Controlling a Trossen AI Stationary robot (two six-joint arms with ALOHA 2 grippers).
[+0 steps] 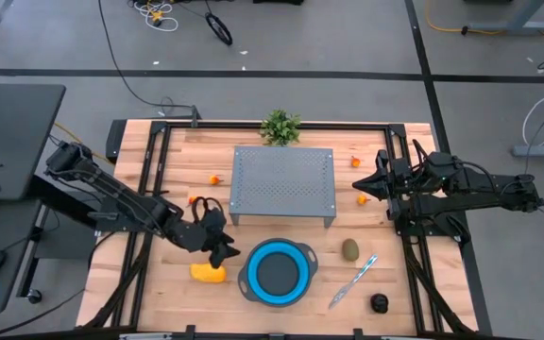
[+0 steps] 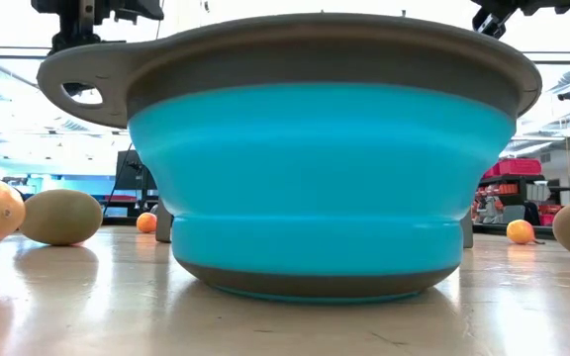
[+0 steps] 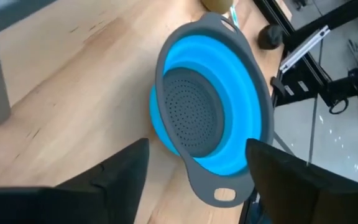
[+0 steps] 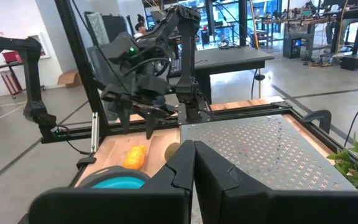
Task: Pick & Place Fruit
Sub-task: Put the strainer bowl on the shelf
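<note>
Dark fingers of the left claw (image 1: 217, 247) stand apart with nothing between them, hovering just beside the handle of the blue colander (image 1: 277, 271); its wrist view looks down between the spread fingers into the grey perforated bottom, where no fruit shows. Directly below that claw on the table (image 1: 182, 156) lies the yellow-orange oblong fruit (image 1: 208, 273), close to the colander's rim. An olive-brown oval (image 2: 60, 217) sits behind it, hidden from above by the arm.

The right claw (image 1: 370, 185) is closed and empty, waiting at the right end of the perforated metal stand (image 1: 282, 183), with tiny orange fruits (image 1: 362, 199) right at its tip. Another olive-brown oval (image 1: 349, 249) lies right of the colander beside the knife (image 1: 352, 280), and the near-black round fruit (image 1: 379, 302) sits near the front right corner.

Risks, as I judge them: a descent on the oblong fruit may clip the colander rim and shove the bowl, or nudge the fruit off the near front edge. The round pieces will roll if grazed. Open room lies left of the stand; the gap between the stand's front and the colander is narrow, and the rail frame hems both sides.
</note>
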